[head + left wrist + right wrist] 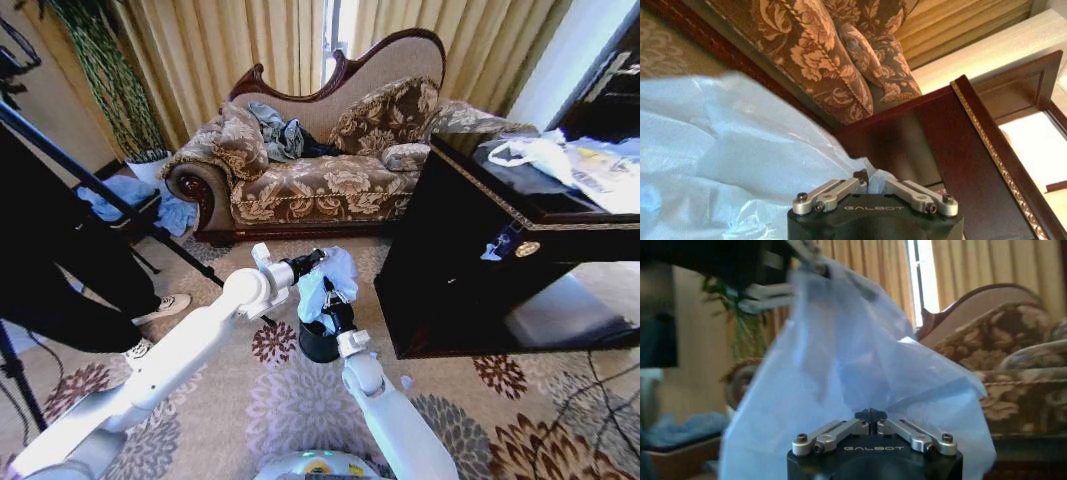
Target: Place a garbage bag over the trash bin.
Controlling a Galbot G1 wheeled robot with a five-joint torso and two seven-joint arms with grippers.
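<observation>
The garbage bag (338,268) hangs as a crumpled pale blue-white bundle just above the trash bin (318,347), a small black cylinder on the carpet. My left gripper (318,258) reaches in from the left and is shut on the bag's upper edge. My right gripper (335,302) comes up from below, right over the bin, and is shut on a lower fold. In the left wrist view the bag (720,150) billows beside the closed left gripper (869,181). In the right wrist view the right gripper (870,415) pinches the bag (853,355), and the left gripper (815,264) holds its top.
A floral sofa (320,170) stands behind the bin. A dark wooden cabinet (480,270) is close on the right. A black tripod leg (100,190) and a person's shoes (170,303) are on the left. Patterned carpet (300,410) lies in front.
</observation>
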